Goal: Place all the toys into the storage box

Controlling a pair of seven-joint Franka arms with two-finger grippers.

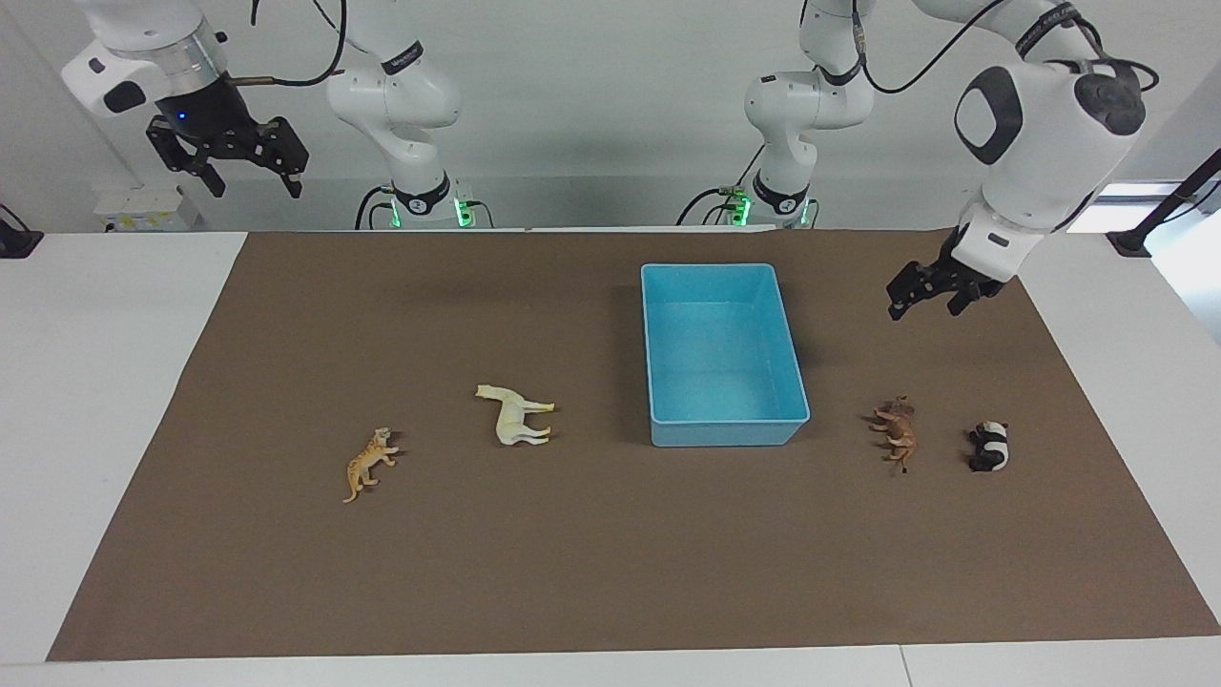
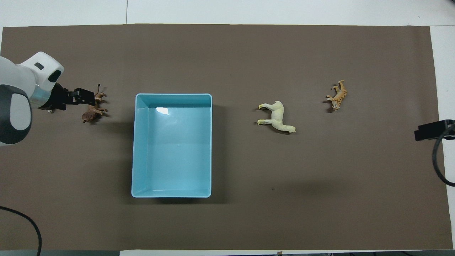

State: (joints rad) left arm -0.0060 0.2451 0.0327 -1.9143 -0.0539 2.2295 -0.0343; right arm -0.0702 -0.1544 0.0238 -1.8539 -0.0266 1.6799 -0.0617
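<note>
While the table w/ brown mat carries the empty blue storage box at frame center, left gripper hangs open, holding nothing, right of it above lion & panda, right gripper waits open upper left; horse, tiger lie lower left.

overhead, the left arm hides the panda.

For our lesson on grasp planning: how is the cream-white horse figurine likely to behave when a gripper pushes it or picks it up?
The horse already lies on its side on the brown mat, so a push would probably slide or spin it, not tip it. It looks like rigid moulded plastic, likely stiff and light. Its thin legs and smooth body may let it twist or slip between the fingers.
</note>
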